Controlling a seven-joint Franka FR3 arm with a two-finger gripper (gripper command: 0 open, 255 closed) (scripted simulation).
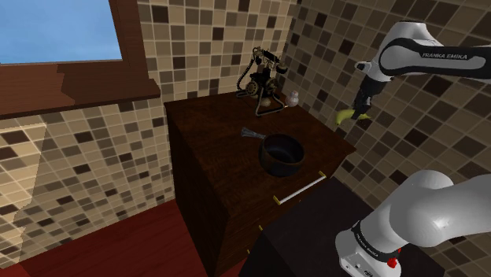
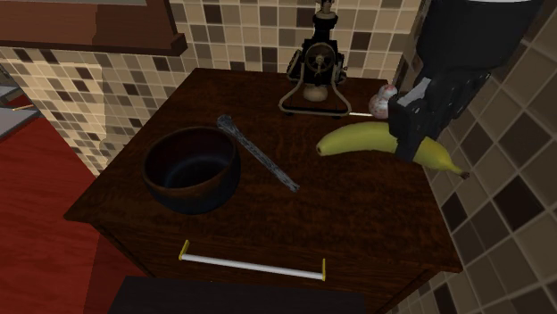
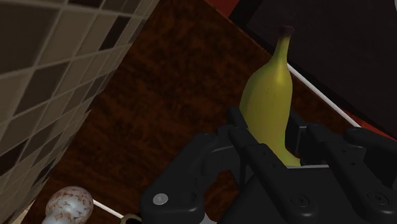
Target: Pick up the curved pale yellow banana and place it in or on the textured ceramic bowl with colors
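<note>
Over the cabinet's [image 1: 212, 134] right edge, the gripper [image 1: 360, 110] clasps the banana [image 1: 344, 116], well apart from the bowl [image 1: 282, 154].
Shoulder view: the banana hangs in the air against the tiled wall [image 1: 212, 39]. The dark bowl sits near the cabinet's front, with a thin stick [image 1: 252, 133] behind it and an old phone [image 1: 262, 83] and small jar [image 1: 293, 97] at the back. "FRANKA EMIKA" reads on the arm [image 1: 444, 57], and the stand [image 1: 307, 236] is cut off below. Second exterior view: the stick lies slantwise between banana and bowl. The fingers [image 2: 406, 134] hide part of the banana, the phone's top is cut off, and a white handle [image 2: 253, 265] runs along the front. Wrist view: both fingers press the banana's sides, its dark tip pointing away from the hand and its near end hidden behind it. The speckled jar is half cut off.
</note>
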